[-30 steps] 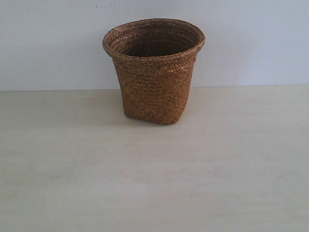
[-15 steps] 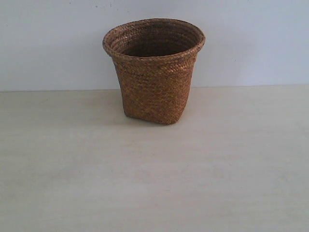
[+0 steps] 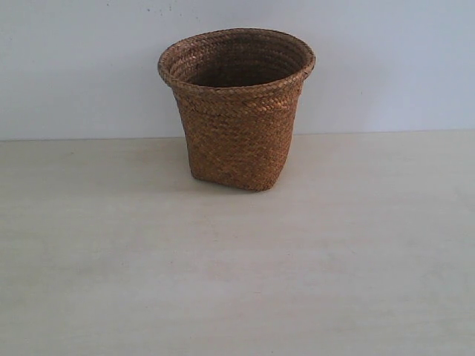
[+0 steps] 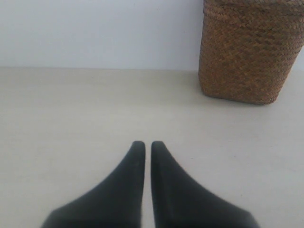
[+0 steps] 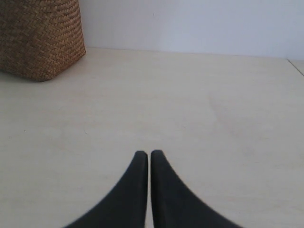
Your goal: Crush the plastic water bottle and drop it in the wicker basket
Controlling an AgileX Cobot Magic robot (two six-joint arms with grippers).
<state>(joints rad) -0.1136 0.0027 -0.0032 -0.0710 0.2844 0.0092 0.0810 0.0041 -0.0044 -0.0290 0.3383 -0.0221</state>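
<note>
The brown wicker basket (image 3: 237, 111) stands upright at the back of the pale table, near the wall. Its woven side also shows in the left wrist view (image 4: 249, 50) and the right wrist view (image 5: 40, 35). The plastic water bottle is out of view in every frame. My left gripper (image 4: 145, 143) is shut with nothing between its black fingers, well above the bare table short of the basket. My right gripper (image 5: 144, 153) is likewise shut and holds nothing. Neither gripper appears in the exterior view.
A pale wooden table (image 3: 237, 282) fills the foreground, with a plain light wall (image 3: 74, 67) behind it. The table's right edge (image 5: 295, 66) shows in the right wrist view.
</note>
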